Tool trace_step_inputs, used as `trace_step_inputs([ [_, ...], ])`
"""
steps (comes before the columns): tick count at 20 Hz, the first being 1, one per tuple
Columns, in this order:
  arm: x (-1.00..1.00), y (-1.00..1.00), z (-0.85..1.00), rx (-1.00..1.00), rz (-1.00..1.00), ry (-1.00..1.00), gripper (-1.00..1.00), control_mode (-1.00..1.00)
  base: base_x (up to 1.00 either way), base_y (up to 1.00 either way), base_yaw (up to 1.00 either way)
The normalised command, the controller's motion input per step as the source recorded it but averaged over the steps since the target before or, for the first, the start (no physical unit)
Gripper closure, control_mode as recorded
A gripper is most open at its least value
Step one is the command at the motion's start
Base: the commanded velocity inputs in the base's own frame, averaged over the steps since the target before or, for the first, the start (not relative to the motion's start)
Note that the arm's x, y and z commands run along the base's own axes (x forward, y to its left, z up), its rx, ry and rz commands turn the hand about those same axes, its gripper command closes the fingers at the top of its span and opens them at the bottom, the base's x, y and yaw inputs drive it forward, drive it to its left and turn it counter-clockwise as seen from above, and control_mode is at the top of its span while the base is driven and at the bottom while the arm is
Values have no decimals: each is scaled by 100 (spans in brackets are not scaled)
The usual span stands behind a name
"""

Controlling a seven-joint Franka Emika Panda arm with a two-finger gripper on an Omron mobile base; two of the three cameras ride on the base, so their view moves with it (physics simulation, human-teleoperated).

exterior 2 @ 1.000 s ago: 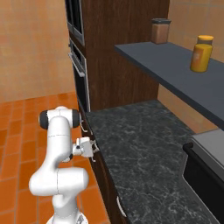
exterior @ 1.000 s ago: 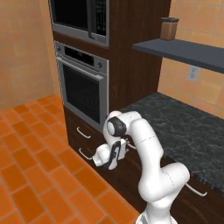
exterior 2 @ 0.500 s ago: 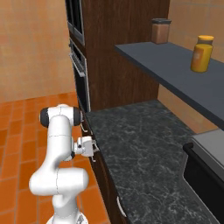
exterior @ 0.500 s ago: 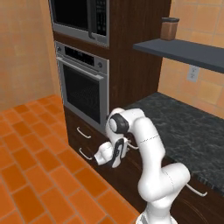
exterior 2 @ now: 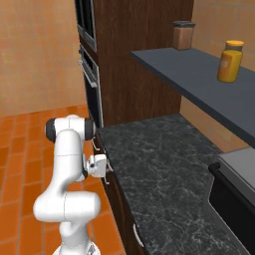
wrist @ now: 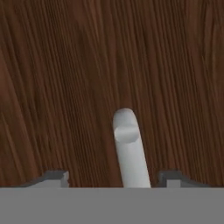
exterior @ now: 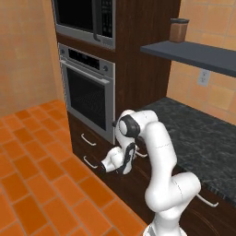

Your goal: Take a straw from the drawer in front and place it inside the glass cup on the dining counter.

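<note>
My gripper (wrist: 114,178) is up against the dark-brown front of the drawer (wrist: 65,87), which is shut. The drawer's slim silver handle (wrist: 129,148) runs up between my two fingertips (wrist: 54,177), with a gap on each side, so the gripper is open around it. From the left base view the gripper (exterior: 132,156) reaches sideways to the drawer front (exterior: 138,174) just under the black countertop. The right base view shows the gripper (exterior 2: 106,167) at the cabinet edge. The straw, the glass cup and the dining counter are out of view.
A black speckled countertop (exterior: 198,138) lies above the drawer. A built-in oven (exterior: 87,94) with a microwave (exterior: 85,18) above stands to the left, with two handled drawers (exterior: 90,152) below it. A dark shelf (exterior 2: 199,74) carries a brown jar (exterior 2: 183,35) and a yellow jar (exterior 2: 230,61). Orange tiled floor (exterior: 41,184) lies open on the left.
The fingers are still wide open around the drawer handle. The arm has moved in towards the drawer, and the drawer has stayed where it was.
</note>
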Motion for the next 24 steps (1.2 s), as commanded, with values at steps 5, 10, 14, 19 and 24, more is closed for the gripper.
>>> trace_step_inputs([
  [5,-34,2,0,0,5,0,100,-100,0,0,0],
  [10,-53,54,0,0,1,0,100,-100,0,0,0],
  [14,-64,92,0,0,0,6,100,-100,0,0,0],
  [19,-66,100,1,0,0,10,100,-100,0,0,0],
  [24,-65,100,2,0,0,13,100,-100,0,0,0],
])
